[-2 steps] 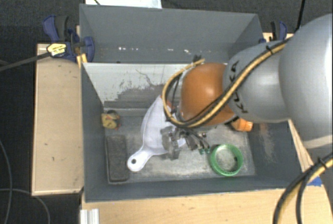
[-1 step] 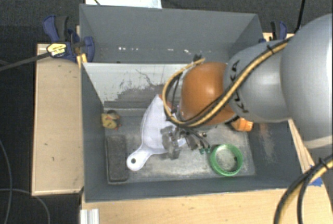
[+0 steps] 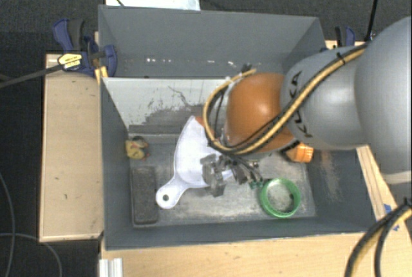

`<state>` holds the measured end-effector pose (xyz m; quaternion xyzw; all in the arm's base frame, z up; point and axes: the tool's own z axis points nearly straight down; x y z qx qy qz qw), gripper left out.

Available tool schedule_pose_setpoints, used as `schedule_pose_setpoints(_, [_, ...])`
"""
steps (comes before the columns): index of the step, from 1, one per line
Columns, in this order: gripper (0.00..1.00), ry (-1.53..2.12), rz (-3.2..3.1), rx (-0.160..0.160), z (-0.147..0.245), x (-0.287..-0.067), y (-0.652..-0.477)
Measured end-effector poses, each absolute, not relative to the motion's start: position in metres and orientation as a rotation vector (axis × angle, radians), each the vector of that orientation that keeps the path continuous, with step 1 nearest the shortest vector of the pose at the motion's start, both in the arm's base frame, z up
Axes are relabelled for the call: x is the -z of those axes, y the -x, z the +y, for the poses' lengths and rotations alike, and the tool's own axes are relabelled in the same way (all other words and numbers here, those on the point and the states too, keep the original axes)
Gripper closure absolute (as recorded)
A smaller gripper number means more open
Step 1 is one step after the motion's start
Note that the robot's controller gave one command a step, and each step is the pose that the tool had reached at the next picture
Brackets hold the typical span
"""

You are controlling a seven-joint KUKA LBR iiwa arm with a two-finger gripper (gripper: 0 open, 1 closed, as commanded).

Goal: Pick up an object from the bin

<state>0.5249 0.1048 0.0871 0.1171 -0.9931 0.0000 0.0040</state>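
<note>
1. Gripper (image 3: 217, 179) down at the floor of the bin (image 3: 212, 44), mid-floor toward the near edge, under the orange wrist cover (image 3: 254, 111).
2. Opening width: cannot tell (tip buried in shadow under cover and cables).
3. Nearest thing: white scoop (image 3: 187, 156). Lying flat, broad bowl toward bin centre, holed handle pointing at the near-left corner. Gripper at the bowl's right rim, touching or just beside; cannot tell which.
4. Likely the pick target, judging by closeness alone. Position at the rim makes sense: thin edge to pinch, bowl too broad to span.
5. Green ring (image 3: 280, 197) flat by the near edge, just right of the gripper, apart from the scoop. Second candidate.
6. Orange piece (image 3: 300, 154) toward the right wall, partly hidden by the arm. Dark grey block (image 3: 143, 195) along the left wall at the near-left corner. Small tan lump (image 3: 135, 149) further back along that wall. All well apart from the gripper.
7. Nothing lifted yet. Risk on closing: scoop sliding or pivoting about its handle rather than seating.
</note>
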Motion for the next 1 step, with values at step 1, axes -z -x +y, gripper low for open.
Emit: schedule_pose_setpoints(1, [1.0,-0.365,-3.115,0.0,0.1049,-0.1097,-0.5256])
